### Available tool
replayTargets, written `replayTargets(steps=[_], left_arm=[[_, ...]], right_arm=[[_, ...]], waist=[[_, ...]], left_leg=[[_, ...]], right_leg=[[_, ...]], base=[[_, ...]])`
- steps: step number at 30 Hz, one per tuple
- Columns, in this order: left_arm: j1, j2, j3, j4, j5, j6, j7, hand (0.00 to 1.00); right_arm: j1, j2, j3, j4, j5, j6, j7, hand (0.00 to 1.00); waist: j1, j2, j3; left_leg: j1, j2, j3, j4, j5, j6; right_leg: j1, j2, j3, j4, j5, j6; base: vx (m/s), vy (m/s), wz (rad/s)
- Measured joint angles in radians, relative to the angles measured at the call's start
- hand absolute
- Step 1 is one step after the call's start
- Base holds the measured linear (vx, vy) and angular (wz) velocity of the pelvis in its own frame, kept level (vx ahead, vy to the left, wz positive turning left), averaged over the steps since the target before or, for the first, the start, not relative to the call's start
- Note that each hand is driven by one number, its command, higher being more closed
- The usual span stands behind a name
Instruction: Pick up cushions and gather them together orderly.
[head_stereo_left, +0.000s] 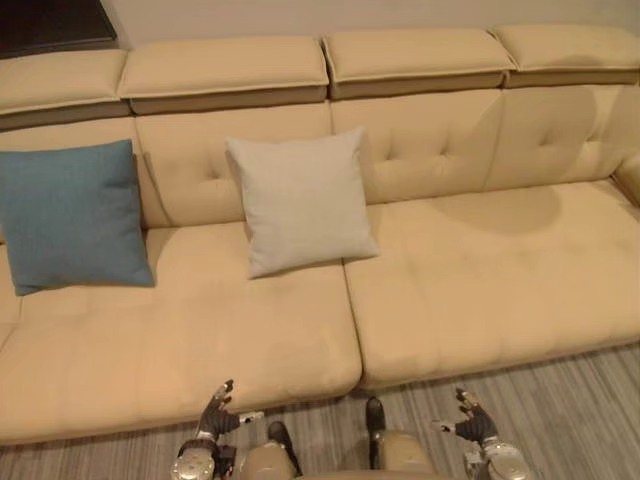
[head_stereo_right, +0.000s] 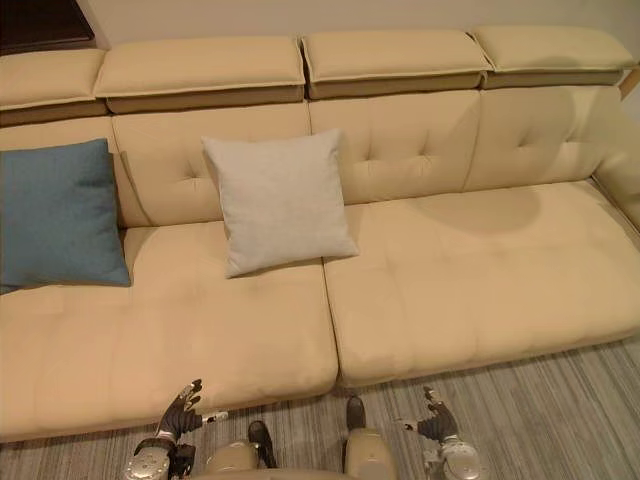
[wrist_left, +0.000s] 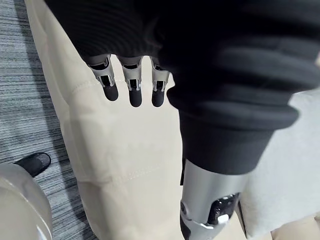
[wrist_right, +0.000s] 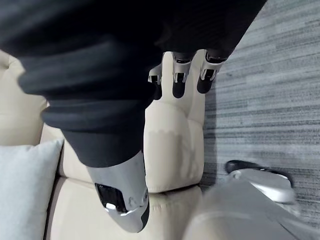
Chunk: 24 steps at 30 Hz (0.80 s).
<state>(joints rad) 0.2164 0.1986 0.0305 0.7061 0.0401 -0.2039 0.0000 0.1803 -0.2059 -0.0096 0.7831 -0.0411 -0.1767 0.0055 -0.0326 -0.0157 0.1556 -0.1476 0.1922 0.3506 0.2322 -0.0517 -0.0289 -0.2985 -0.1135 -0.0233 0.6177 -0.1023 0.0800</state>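
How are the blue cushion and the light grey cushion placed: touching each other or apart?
Apart. The left eye view shows a bare strip of the sofa backrest between the blue cushion and the light grey cushion.

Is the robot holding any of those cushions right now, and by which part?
Nothing is held: the left hand and right hand are open, low before the sofa.
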Motion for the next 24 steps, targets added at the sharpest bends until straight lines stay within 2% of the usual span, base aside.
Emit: replayTargets(steps=[1,2,3,4,5,6,7,8,9,10,11,12,13,14,16,19,20,22,24], left_arm=[[0.006,0.000,0.000,-0.005,0.000,0.003,0.000,0.00],[0.020,0.003,0.002,-0.013,-0.002,0.003,0.001,0.00],[0.021,0.002,0.002,-0.015,-0.002,0.003,0.001,0.00],[0.022,0.001,0.003,-0.027,-0.002,0.004,0.003,0.00],[0.019,0.002,0.006,-0.036,-0.002,0.005,0.005,0.00],[0.006,-0.027,0.000,-0.036,-0.002,0.005,0.008,0.00],[0.000,-0.039,-0.003,-0.037,-0.002,0.005,0.008,0.00],[-0.004,-0.061,-0.005,-0.038,-0.005,0.004,0.014,0.00],[-0.010,-0.066,-0.018,-0.038,-0.009,0.005,0.023,0.00],[-0.012,-0.069,-0.026,-0.039,-0.010,0.005,0.025,0.00],[-0.012,-0.071,-0.029,-0.042,-0.010,0.005,0.025,0.00],[-0.021,-0.068,-0.027,-0.046,-0.010,0.005,0.026,0.00],[-0.020,-0.068,-0.027,-0.049,-0.009,0.005,0.026,0.00],[-0.011,-0.070,-0.028,-0.064,-0.009,0.005,0.026,0.00],[0.012,-0.075,-0.027,-0.092,-0.009,0.003,0.025,0.00],[0.032,-0.078,-0.027,-0.092,-0.011,0.004,0.025,0.00],[0.031,-0.077,-0.027,-0.092,-0.011,0.004,0.026,0.00],[0.027,-0.079,-0.030,-0.092,-0.011,0.004,0.025,0.00],[0.027,-0.080,-0.036,-0.090,-0.011,0.005,0.025,0.00]], right_arm=[[0.012,0.012,0.014,0.001,0.000,0.000,0.000,0.00],[0.015,0.015,0.021,0.001,0.000,-0.001,0.002,0.00],[0.015,0.014,0.020,0.001,0.000,-0.001,0.002,0.00],[0.013,0.013,0.019,-0.001,0.000,-0.001,-0.002,0.00],[0.005,0.009,0.017,-0.004,0.000,-0.001,-0.003,0.00],[-0.026,-0.013,0.009,-0.007,0.001,-0.001,-0.008,0.00],[-0.035,-0.021,0.004,-0.012,0.002,-0.002,-0.012,0.00],[-0.061,-0.033,-0.004,-0.014,0.003,-0.003,-0.025,0.00],[-0.067,-0.044,-0.007,-0.015,0.003,-0.003,-0.029,0.00],[-0.062,-0.051,-0.008,-0.014,0.003,-0.003,-0.029,0.00],[-0.055,-0.053,-0.019,-0.014,0.005,-0.002,-0.029,0.00],[-0.051,-0.028,-0.056,-0.018,0.013,0.002,-0.031,0.00],[-0.042,-0.019,-0.066,-0.024,0.013,0.002,-0.033,0.00],[-0.017,-0.014,-0.072,-0.043,0.013,0.002,-0.039,0.00],[-0.016,-0.012,-0.071,-0.065,0.012,0.001,-0.045,0.00],[-0.021,-0.001,-0.071,-0.081,0.010,0.001,-0.047,0.00],[-0.017,0.011,-0.071,-0.083,0.009,0.003,-0.047,0.00],[-0.015,0.014,-0.072,-0.083,0.009,0.005,-0.047,0.00],[-0.016,0.013,-0.091,-0.086,0.009,0.005,-0.050,0.00]], waist=[[0.002,-0.010,-0.006],[0.006,-0.024,-0.013],[0.010,-0.028,-0.016],[0.020,-0.043,-0.024],[0.025,-0.049,-0.027],[0.044,-0.028,-0.022],[0.050,-0.014,-0.015],[0.047,0.015,0.000],[0.042,0.041,0.010],[0.042,0.056,0.012],[0.040,0.055,0.018],[0.040,0.041,0.029],[0.038,0.024,0.034],[0.033,0.010,0.034],[0.030,0.015,0.033],[0.046,0.036,0.027],[0.045,0.022,0.025],[0.043,0.012,0.015],[0.032,0.018,-0.002]], left_leg=[[0.004,-0.001,-0.011,0.014,-0.001,0.002],[-0.013,-0.004,-0.028,0.027,0.006,-0.003],[-0.021,-0.004,-0.033,0.032,0.011,-0.005],[-0.047,-0.009,-0.043,0.037,0.037,-0.012],[-0.075,-0.010,-0.048,0.039,0.063,-0.022],[-0.122,0.001,-0.050,0.012,0.122,-0.018],[-0.135,0.007,-0.052,-0.009,0.145,-0.022],[-0.165,0.011,-0.064,-0.066,0.211,-0.039],[-0.179,0.019,-0.079,-0.118,0.266,-0.051],[-0.180,0.024,-0.090,-0.156,0.294,-0.067],[-0.189,0.027,-0.100,-0.163,0.280,-0.075],[-0.203,0.007,-0.101,-0.030,0.224,-0.043],[-0.202,-0.006,-0.100,0.027,0.181,-0.041],[-0.196,-0.018,-0.102,0.147,0.084,-0.039],[-0.141,-0.019,-0.117,0.244,-0.055,-0.046],[-0.051,-0.029,-0.156,0.169,-0.167,-0.082],[-0.042,-0.038,-0.142,0.150,-0.171,-0.079],[-0.021,-0.050,-0.112,0.124,-0.179,-0.079],[-0.012,-0.057,-0.079,0.111,-0.182,-0.074]], right_leg=[[0.014,-0.015,-0.002,0.156,-0.043,0.018],[0.057,-0.030,0.002,0.246,-0.073,0.052],[0.072,-0.033,0.005,0.261,-0.083,0.061],[0.102,-0.041,0.009,0.227,-0.086,0.064],[0.111,-0.033,0.010,0.164,-0.138,0.069],[0.106,0.000,0.003,0.068,-0.190,0.041],[0.102,0.012,-0.005,0.036,-0.202,0.020],[0.093,0.030,-0.034,-0.019,-0.239,-0.011],[0.081,0.046,-0.059,-0.049,-0.250,-0.033],[0.079,0.051,-0.075,-0.072,-0.250,-0.035],[0.076,0.041,-0.110,-0.099,-0.246,-0.066],[0.067,0.008,-0.128,-0.098,-0.230,-0.080],[0.067,-0.005,-0.130,-0.099,-0.225,-0.080],[0.068,-0.022,-0.131,-0.113,-0.210,-0.074],[0.064,-0.018,-0.106,-0.143,-0.184,-0.066],[0.042,0.008,-0.049,-0.148,-0.152,-0.045],[0.039,0.006,-0.029,-0.163,-0.136,-0.027],[0.052,0.008,-0.002,-0.212,-0.101,-0.008],[0.054,0.009,0.029,-0.260,-0.063,0.003]], base=[[-0.10,-0.117,0.32],[-0.20,-0.198,0.31],[-0.20,-0.199,0.30],[-0.19,-0.218,0.17],[-0.24,-0.224,0.04],[-0.20,-0.179,-0.11],[-0.33,-0.197,-0.10],[-0.33,-0.188,0.09],[-0.42,-0.219,0.19],[-0.31,-0.135,0.23],[-0.36,-0.073,0.30],[-0.33,-0.052,0.33],[-0.35,-0.041,0.37],[-0.20,-0.017,0.20],[-0.17,0.078,-0.13],[-0.12,0.161,-0.53],[-0.14,0.172,-0.50],[-0.11,0.140,-0.43],[-0.04,0.149,-0.55]])
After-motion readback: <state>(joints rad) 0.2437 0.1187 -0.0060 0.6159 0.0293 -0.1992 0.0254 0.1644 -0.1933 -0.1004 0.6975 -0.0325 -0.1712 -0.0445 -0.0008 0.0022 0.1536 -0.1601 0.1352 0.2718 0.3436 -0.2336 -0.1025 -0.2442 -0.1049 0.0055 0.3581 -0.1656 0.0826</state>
